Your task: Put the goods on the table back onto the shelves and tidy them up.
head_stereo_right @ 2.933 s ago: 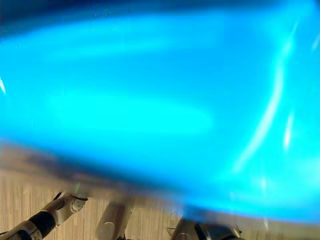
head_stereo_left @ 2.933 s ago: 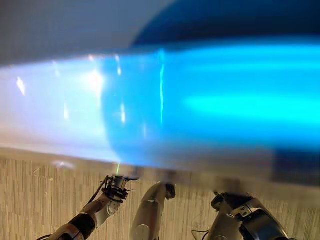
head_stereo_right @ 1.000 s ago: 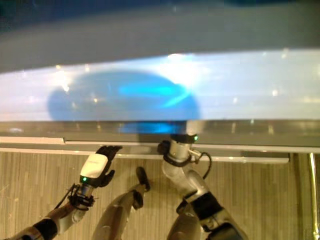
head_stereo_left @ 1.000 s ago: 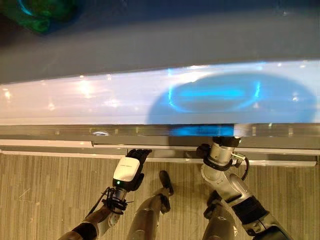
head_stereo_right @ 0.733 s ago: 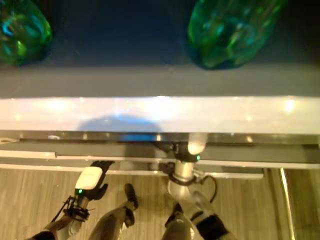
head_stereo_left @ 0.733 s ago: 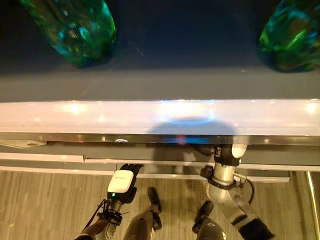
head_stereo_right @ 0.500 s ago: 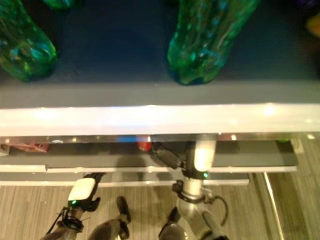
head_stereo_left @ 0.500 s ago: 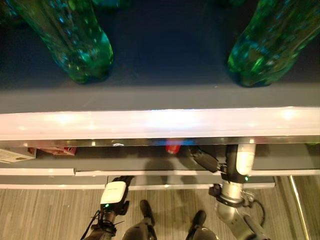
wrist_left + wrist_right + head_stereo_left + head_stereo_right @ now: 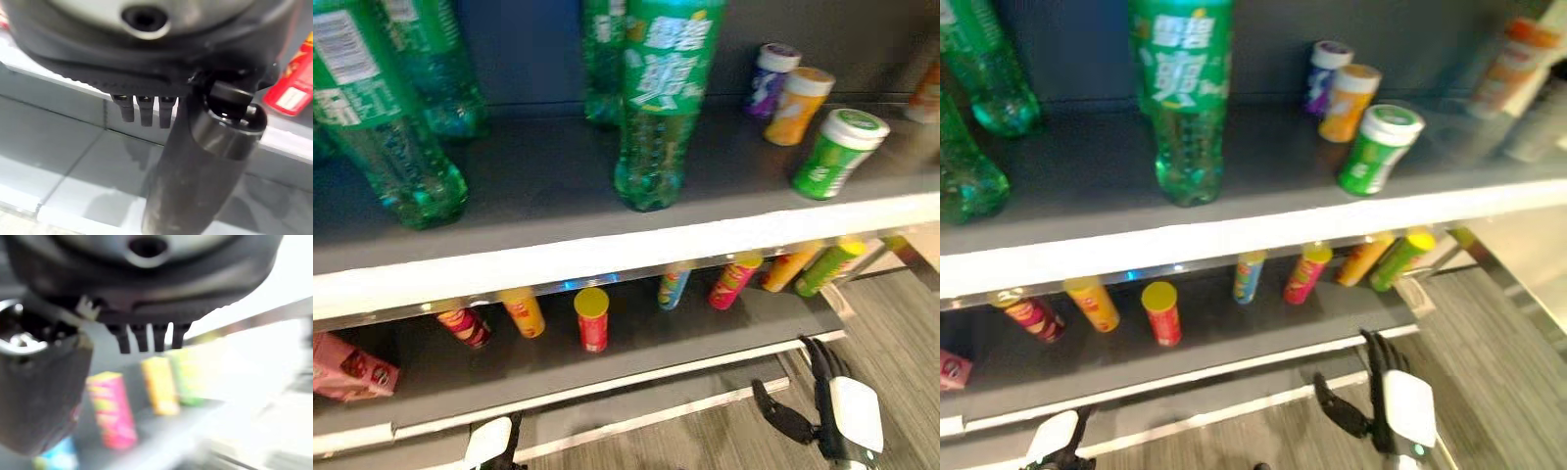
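Right hand [image 9: 1393, 403] spread open and empty, low before the grey lower shelf [image 9: 607, 367]; left hand [image 9: 489, 443] low too, fingers straight, holding nothing. Above and beyond the right hand, slim bright snack cans [image 9: 734, 279] leaning in a row; higher still, tall green plastic bottles [image 9: 656, 98] upright on the upper shelf [image 9: 548, 211].

Bare shelf [image 9: 548, 186] between bottles [image 9: 656, 108] — cans [image 9: 832, 152]

Green bottles [image 9: 651, 108] on upper shelf [image 9: 558, 259], right hand [image 9: 837, 416] below
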